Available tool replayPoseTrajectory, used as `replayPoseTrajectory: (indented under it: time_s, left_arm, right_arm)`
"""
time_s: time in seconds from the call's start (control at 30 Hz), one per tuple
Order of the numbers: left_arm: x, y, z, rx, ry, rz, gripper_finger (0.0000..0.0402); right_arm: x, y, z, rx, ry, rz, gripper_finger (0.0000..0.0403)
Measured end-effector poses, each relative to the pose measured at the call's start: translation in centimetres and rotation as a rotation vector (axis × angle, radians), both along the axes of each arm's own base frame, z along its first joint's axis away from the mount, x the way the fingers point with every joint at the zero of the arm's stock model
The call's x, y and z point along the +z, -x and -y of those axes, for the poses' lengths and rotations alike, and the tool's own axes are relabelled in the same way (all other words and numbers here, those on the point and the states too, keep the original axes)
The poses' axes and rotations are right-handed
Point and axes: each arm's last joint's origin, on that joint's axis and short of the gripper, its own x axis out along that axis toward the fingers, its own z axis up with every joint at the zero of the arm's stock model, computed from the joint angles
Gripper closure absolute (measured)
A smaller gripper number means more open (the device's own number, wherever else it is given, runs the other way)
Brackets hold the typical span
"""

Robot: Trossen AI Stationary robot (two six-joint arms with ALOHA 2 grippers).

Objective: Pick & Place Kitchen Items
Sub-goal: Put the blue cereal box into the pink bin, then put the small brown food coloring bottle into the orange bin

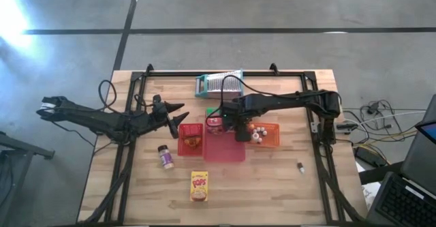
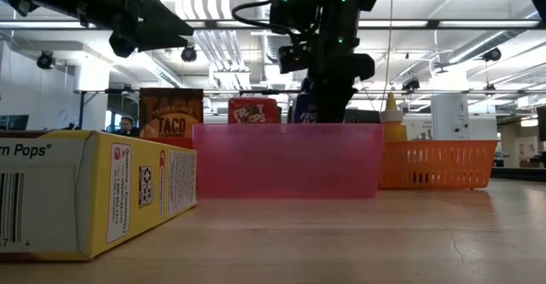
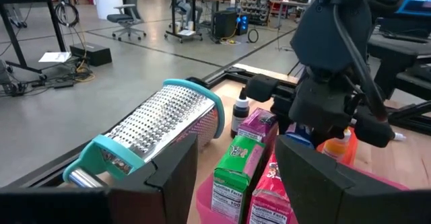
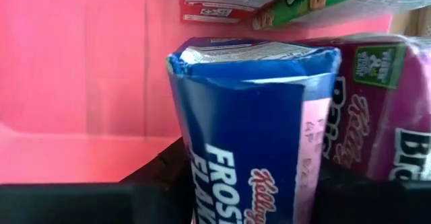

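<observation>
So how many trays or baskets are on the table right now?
3: a red tray on the left arm's side, a pink tray in the middle, and an orange basket on the right arm's side. None looks hidden.

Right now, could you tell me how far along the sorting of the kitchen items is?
Done: several boxes stand in the pink tray and small bottles in the orange tray. In hand: the right hand is around a blue cereal box at the pink tray. Left: the yellow box and spice jar on the table.
</observation>
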Motion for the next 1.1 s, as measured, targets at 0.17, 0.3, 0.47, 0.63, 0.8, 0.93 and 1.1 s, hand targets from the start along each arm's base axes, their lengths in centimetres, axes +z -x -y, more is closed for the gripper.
replayPoseTrajectory:
  time_s: [0.17,0.3,0.47,0.63,0.8,0.93,1.1]
  left_arm:
    - [0.0,0.0,0.0,0.0,0.0,0.0,0.0197]
    - [0.0,0.0,0.0,0.0,0.0,0.0,0.0197]
    - [0.0,0.0,0.0,0.0,0.0,-0.001,0.0197]
    - [0.0,0.0,0.0,0.0,0.0,-0.003,0.0197]
    - [-0.1,0.0,0.0,0.0,-0.001,-0.007,0.0197]
    - [-0.1,0.0,0.0,0.0,-0.001,-0.009,0.0197]
    - [-0.1,0.0,0.0,0.0,-0.002,-0.012,0.0197]
  right_arm:
    - [0.2,0.2,0.0,-0.011,-0.003,0.001,0.0234]
    - [1.8,0.8,-0.1,-0.014,-0.002,0.043,0.0214]
    - [3.5,1.4,-0.1,-0.021,-0.001,0.094,0.0198]
    - [4.4,1.6,-0.3,-0.025,-0.046,0.133,0.0191]
    - [6.3,2.7,-0.4,-0.025,-0.045,0.173,0.0195]
    - [8.8,4.1,-0.5,-0.034,-0.044,0.249,0.0206]
    - [12.1,7.3,-0.9,-0.115,-0.07,0.293,0.022]
